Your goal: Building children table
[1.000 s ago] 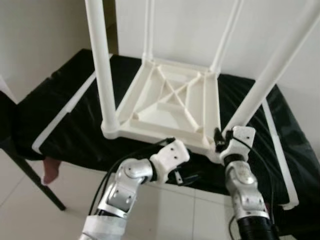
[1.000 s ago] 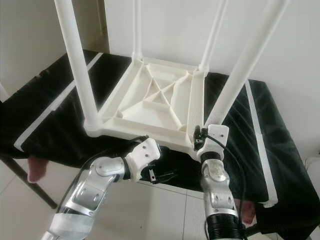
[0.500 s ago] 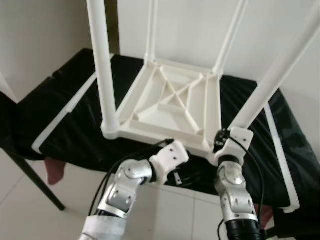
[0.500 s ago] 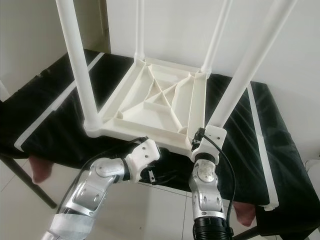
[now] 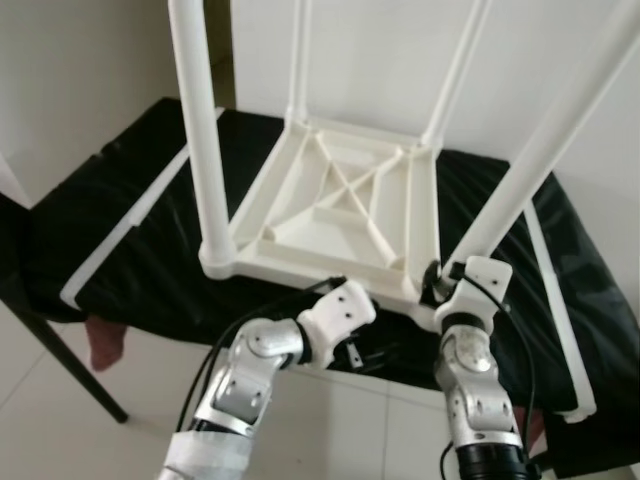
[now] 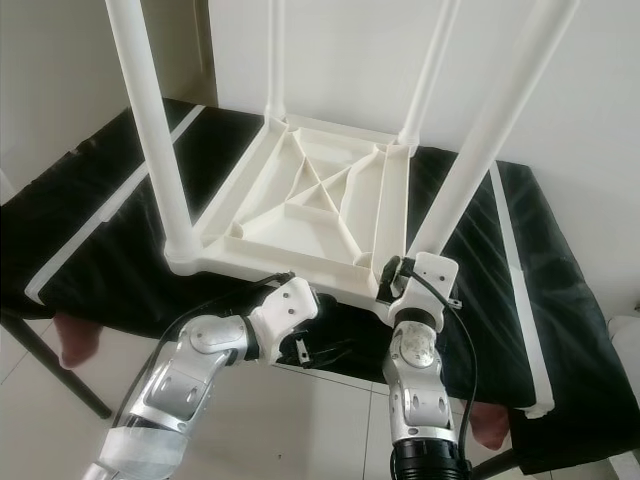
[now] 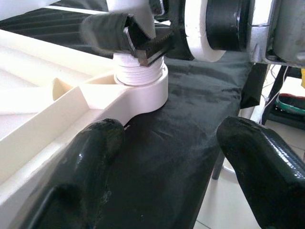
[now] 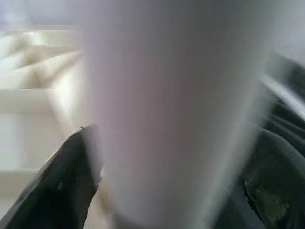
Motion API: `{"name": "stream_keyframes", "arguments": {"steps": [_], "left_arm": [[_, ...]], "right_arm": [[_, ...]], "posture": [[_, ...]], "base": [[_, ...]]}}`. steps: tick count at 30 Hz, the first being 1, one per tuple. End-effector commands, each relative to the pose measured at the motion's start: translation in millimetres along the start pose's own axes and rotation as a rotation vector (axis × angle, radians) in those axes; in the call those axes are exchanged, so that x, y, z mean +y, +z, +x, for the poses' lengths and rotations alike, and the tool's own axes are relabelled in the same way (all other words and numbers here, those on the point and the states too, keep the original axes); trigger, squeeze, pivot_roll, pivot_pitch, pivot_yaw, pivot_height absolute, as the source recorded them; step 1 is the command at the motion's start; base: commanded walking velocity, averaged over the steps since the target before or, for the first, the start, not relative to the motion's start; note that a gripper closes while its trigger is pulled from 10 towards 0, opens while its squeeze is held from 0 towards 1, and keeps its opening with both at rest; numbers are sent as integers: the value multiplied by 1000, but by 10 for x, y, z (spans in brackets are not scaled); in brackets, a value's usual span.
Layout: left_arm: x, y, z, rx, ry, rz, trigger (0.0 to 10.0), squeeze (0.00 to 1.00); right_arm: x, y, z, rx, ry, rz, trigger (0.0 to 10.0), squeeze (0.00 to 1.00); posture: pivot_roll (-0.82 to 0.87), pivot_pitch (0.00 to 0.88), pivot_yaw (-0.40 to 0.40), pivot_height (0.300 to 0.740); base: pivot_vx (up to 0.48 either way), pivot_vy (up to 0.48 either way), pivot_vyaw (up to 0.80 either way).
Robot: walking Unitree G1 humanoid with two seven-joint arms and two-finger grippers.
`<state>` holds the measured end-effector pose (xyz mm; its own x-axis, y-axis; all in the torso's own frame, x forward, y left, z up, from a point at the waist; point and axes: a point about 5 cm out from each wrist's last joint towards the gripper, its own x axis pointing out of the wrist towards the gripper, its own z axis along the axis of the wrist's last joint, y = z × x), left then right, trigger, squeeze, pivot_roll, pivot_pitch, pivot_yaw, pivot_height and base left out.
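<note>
You see the upturned white plastic children's table top (image 5: 340, 205) lying on a black cloth-covered bench (image 5: 120, 200), four white tube legs standing up from its corners. Your right gripper (image 6: 392, 272) is open around the near right leg (image 5: 520, 180) at its base; the right wrist view is blurred, but black fingers (image 8: 62, 186) seem to flank the tube on both sides. The left wrist view adds the leg's ribbed socket collar (image 7: 140, 74). Your left gripper (image 7: 171, 157) hovers at the near edge, fingers spread wide and holding nothing.
</note>
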<state>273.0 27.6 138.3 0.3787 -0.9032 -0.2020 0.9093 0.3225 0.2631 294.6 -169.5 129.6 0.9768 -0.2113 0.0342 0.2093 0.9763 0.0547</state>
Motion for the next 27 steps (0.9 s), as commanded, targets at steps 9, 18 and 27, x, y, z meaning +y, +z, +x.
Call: {"name": "stream_keyframes", "arguments": {"steps": [9, 18, 27], "left_arm": [[69, -14, -14, 1, 175, 2, 10000, 0], [58, -11, -5, -5, 181, -11, 10000, 0], [46, 4, 0, -13, 175, -9, 10000, 0]], "right_arm": [[-209, -27, 61, 40, 305, -72, 10000, 0], [-362, 50, 136, 43, 573, -193, 10000, 0], [-412, 23, 160, 82, 650, -228, 4078, 0]], "posture": [[41, 0, -89, 740], [38, 0, -95, 740], [37, 7, -101, 740]], "base": [[0, 0, 0], [0, 0, 0], [0, 0, 0]]}}
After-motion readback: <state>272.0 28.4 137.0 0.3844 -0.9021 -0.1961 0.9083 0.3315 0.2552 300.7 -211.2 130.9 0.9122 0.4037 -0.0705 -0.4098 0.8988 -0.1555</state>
